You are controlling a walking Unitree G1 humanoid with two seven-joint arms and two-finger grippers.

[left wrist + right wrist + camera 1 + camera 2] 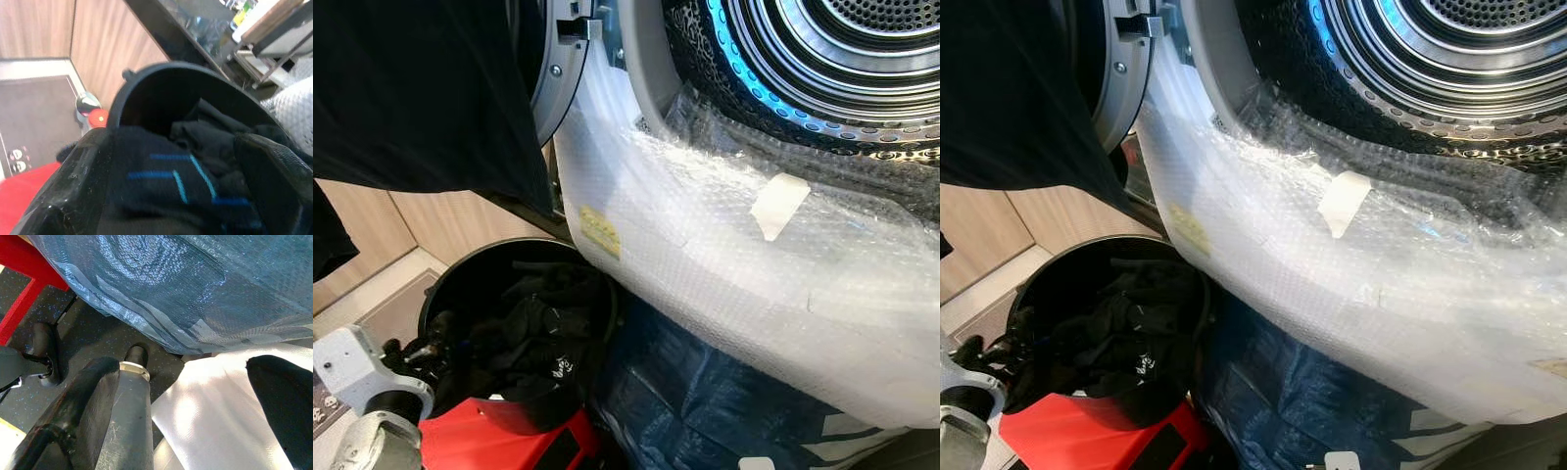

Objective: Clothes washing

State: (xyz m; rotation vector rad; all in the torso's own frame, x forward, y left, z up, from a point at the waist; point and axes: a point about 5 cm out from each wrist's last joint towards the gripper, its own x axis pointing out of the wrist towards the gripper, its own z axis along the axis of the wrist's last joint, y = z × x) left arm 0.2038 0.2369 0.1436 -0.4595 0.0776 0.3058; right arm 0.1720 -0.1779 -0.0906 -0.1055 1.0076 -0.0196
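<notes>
bubble wrap (pixel 783 284) over the washer rim — dark cloth (pixel 421 88) draped left

The drum mouth (pixel 832 59) at upper right stands open and unblocked. Bubble wrap (pixel 734 264) drapes its lower lip. A dark hanging cloth (pixel 421 88) blocks the upper left; the black bucket (pixel 514 328) below is crowded with clothes.

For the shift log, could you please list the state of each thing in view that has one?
Washer door: open.
Drum: looks empty.
Black bucket: upright, dark clothes inside.
Left claw: open around dark garment with blue lines.
Right claw: open, holding nothing, low near the floor.
</notes>
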